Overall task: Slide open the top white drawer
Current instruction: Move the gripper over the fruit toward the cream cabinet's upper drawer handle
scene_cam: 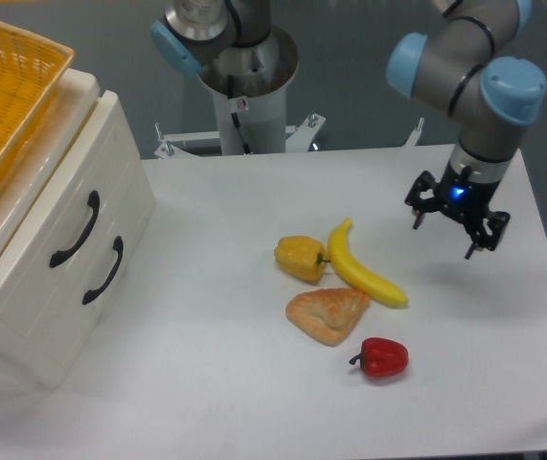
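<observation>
Camera, top white drawer (62, 216) far from open gripper (455, 222)

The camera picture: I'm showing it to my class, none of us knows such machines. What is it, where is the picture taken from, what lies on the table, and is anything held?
One fixed camera looks down at a white table. The grey-and-blue jointed machine is a robot arm; its gripper, with two spread fingers, hangs above the table's right side holding nothing. On the table lie a yellow pepper, a banana, a pastry and a red pepper. At left stands a cream cabinet: the top white drawer and lower drawer are both shut. A yellow wicker basket sits on top.
</observation>
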`<action>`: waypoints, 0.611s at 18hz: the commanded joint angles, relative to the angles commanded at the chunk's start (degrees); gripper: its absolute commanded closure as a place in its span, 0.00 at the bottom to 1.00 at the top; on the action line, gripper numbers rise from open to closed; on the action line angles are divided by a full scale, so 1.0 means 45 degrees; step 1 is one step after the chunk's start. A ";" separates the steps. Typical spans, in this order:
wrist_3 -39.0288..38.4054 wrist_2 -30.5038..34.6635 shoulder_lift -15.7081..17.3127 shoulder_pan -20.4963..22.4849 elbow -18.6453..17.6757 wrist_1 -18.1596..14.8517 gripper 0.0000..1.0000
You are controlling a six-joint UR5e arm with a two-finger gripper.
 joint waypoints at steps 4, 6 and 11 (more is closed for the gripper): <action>-0.2150 0.0078 0.0098 -0.1404 0.0195 -0.0019 0.00; -0.3029 0.0059 0.0235 -0.2089 0.0351 -0.0019 0.00; -0.5102 -0.0214 0.0468 -0.3107 0.0723 -0.0330 0.00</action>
